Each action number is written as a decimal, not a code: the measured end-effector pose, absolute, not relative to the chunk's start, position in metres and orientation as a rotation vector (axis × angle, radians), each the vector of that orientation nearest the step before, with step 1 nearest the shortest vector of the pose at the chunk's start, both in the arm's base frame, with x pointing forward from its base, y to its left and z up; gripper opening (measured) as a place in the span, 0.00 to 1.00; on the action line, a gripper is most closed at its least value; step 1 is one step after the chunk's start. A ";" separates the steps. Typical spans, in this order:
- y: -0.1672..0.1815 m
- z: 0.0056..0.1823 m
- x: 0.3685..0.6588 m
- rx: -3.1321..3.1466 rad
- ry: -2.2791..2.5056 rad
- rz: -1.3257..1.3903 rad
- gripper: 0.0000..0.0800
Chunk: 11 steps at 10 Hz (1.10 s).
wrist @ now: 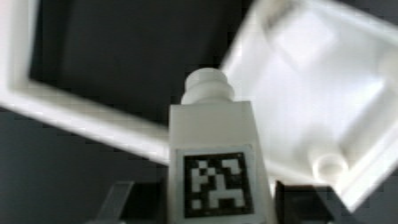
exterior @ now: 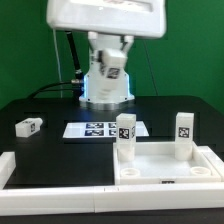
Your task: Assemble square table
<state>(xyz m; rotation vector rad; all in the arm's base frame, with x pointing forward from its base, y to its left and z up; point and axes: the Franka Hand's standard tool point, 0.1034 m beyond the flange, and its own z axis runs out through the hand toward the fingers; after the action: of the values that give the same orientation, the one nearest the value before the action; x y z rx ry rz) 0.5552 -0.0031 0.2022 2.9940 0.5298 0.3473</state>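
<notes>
Okay, my gripper [wrist: 214, 208] is clamped tight on the held leg [wrist: 214, 135], gripping it at its tagged end. The wrist view shows its peg tip pointing out towards the square slab [exterior: 165, 168]. In the exterior view I'm hanging high above the black table [exterior: 40, 105], well clear of everything on it. The slab sits rim-up at the exterior view's right. Two legs stand upright at its far corners, the left-corner leg [exterior: 125, 135] and the right-corner leg [exterior: 184, 132]. The lying leg [exterior: 29, 126] rests flat, well apart at the exterior view's left. The marker board [exterior: 95, 129] lies between it and the slab.
</notes>
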 end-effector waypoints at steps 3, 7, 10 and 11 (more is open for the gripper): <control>0.051 0.190 0.599 3.038 0.384 0.446 0.36; 0.061 0.188 0.601 3.053 0.356 0.420 0.36; 0.059 0.178 0.595 3.077 0.343 0.443 0.36; 0.065 0.173 0.595 3.092 0.322 0.444 0.36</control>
<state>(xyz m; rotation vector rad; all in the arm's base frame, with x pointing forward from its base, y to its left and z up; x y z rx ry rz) 0.5952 0.0651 0.1725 3.0924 0.3220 0.4438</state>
